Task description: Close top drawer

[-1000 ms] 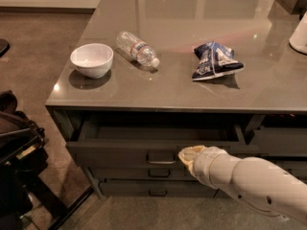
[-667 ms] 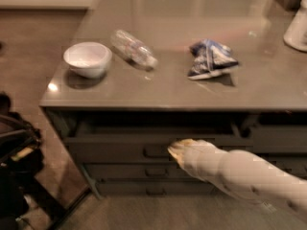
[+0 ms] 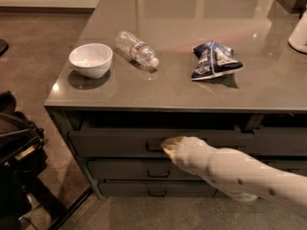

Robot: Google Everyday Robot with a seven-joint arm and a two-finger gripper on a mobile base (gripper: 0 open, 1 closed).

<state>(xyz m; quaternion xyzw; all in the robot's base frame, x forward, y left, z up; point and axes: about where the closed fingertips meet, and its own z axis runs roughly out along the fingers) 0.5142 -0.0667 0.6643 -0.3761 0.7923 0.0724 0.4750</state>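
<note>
Top drawer at 6 o'clock under bench edge, looks slightly out. End effector at its front beside centre handle, arm from 4 o'clock; grip state: shut. Drawer likely rigid, slides easily: push flat front.

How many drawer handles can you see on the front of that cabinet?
3, stacked at centre: one on the top drawer beside the gripper, one on the middle drawer, one on the bottom drawer. The arm may hide others.
</note>
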